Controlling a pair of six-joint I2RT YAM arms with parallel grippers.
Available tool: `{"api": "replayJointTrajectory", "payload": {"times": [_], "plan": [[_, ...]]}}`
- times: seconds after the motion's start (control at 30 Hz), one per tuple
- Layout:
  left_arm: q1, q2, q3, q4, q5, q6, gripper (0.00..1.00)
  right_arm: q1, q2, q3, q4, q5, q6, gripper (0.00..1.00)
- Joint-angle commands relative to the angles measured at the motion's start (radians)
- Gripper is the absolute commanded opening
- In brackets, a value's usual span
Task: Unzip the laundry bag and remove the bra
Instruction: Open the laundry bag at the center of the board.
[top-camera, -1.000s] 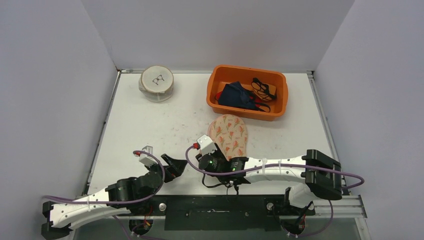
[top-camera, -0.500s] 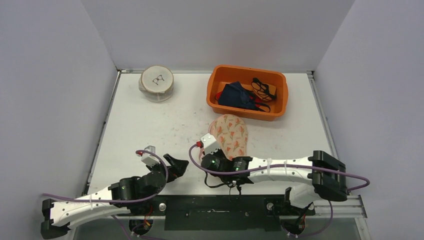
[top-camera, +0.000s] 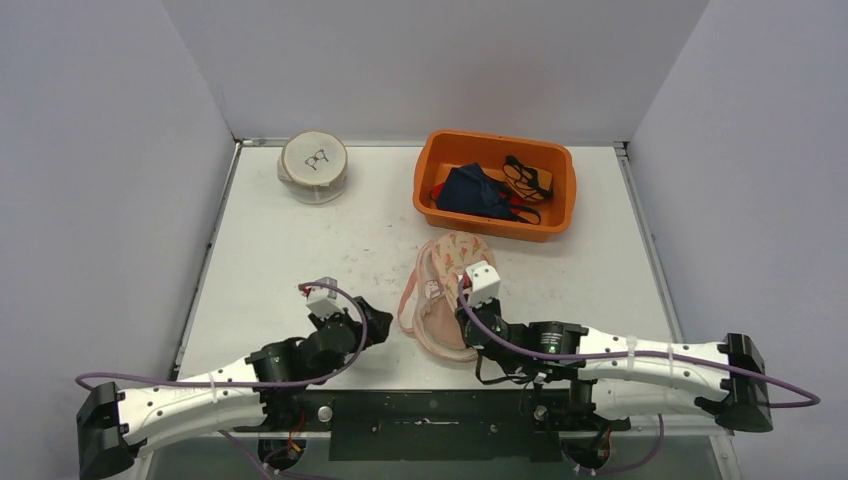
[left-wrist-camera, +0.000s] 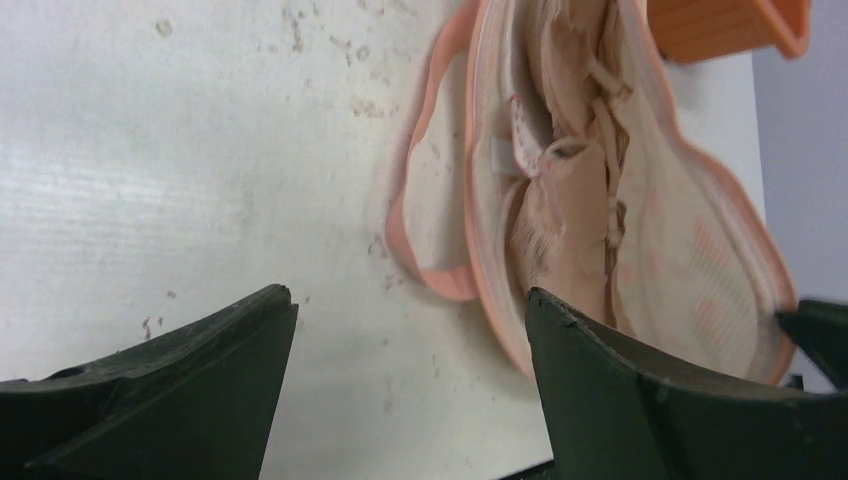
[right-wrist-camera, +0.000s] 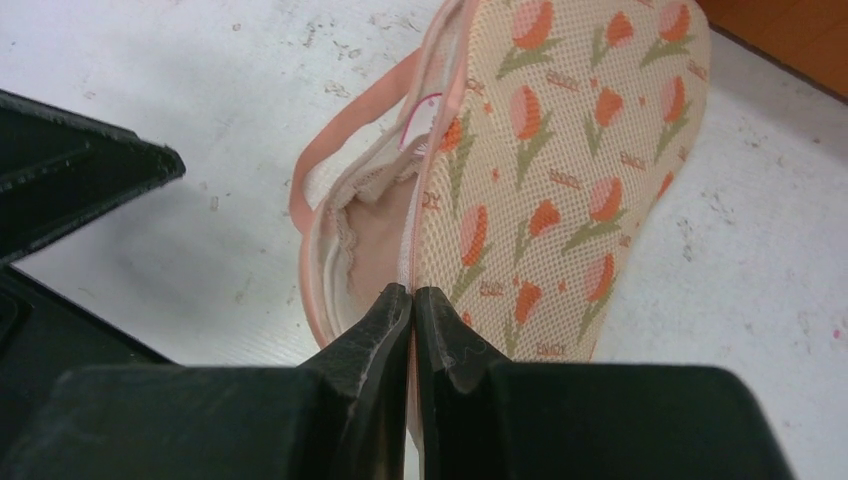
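On the counter (top-camera: 300, 250), centre: laundry bag (top-camera: 452, 258) with zip apparently mostly undone, gaping along its 9 o'clock side; pale bra (left-wrist-camera: 565, 200) showed but lay inside. The right jaws were pinched shut on the bag's zip edge at its 6 o'clock end; the left jaws stood wide open, empty, just beside the bag at 8 o'clock. Unzipping judged nearly done; bra removal not begun.

Bare table (top-camera: 300, 250) left of laundry bag (top-camera: 445, 262), orange bin (top-camera: 480, 222) behind
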Motion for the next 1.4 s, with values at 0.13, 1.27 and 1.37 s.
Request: {"api": "replayJointTrajectory", "payload": {"times": [0.13,1.27,1.37], "plan": [[0.303,0.296,0.148,0.356,0.363,0.176,0.83,0.009,-0.254,-0.086,-0.164,0.111,0.165,0.05],[0.451,1.102,0.461,0.536,0.549,0.354,0.27,0.010,-0.576,-0.248,-0.223,0.178,0.397,0.05],[0.451,1.062,0.423,0.538,0.515,0.344,0.01,0.011,-0.563,-0.238,-0.219,0.187,0.392,0.05]]}}
